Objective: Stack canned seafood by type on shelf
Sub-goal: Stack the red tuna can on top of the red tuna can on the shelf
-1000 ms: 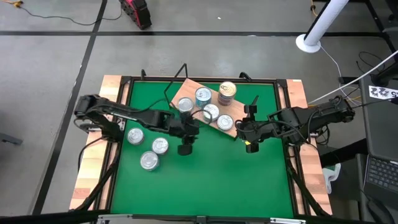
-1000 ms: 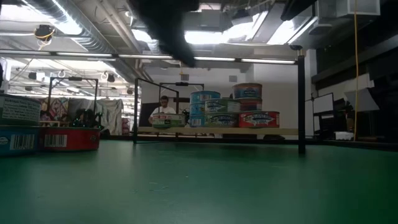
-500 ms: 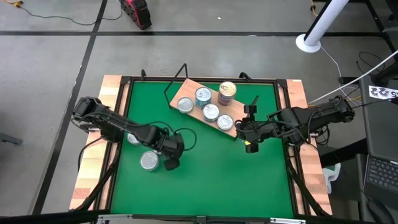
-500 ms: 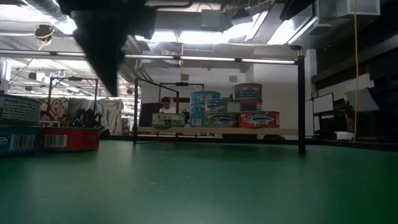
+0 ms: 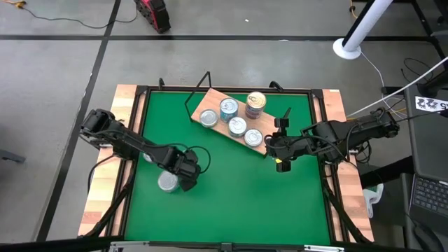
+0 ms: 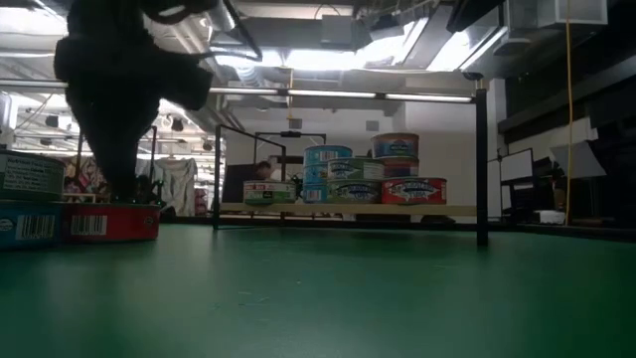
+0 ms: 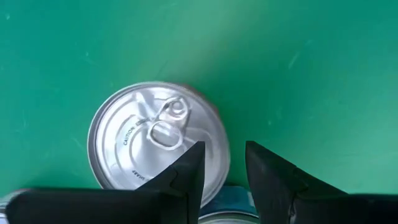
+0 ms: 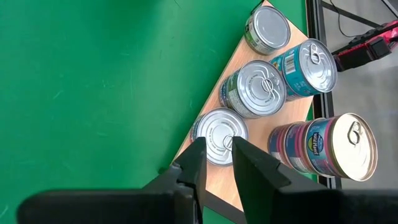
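Left wrist view, left end effector [image 7: 222, 163] narrowly parted over round shiny ring-pull tin [image 7: 155, 143], green mat [image 7: 298, 62].

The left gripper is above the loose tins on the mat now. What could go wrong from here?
1. The left gripper hangs off-centre over the edge of a silver-lidded tin, its fingers only narrowly apart; coming down, a finger could strike the lid.
2. Another tin lies right beside it, so a finger may knock that one.
3. The tall gold-topped stack stands near the edge of the shelf and might topple if bumped.
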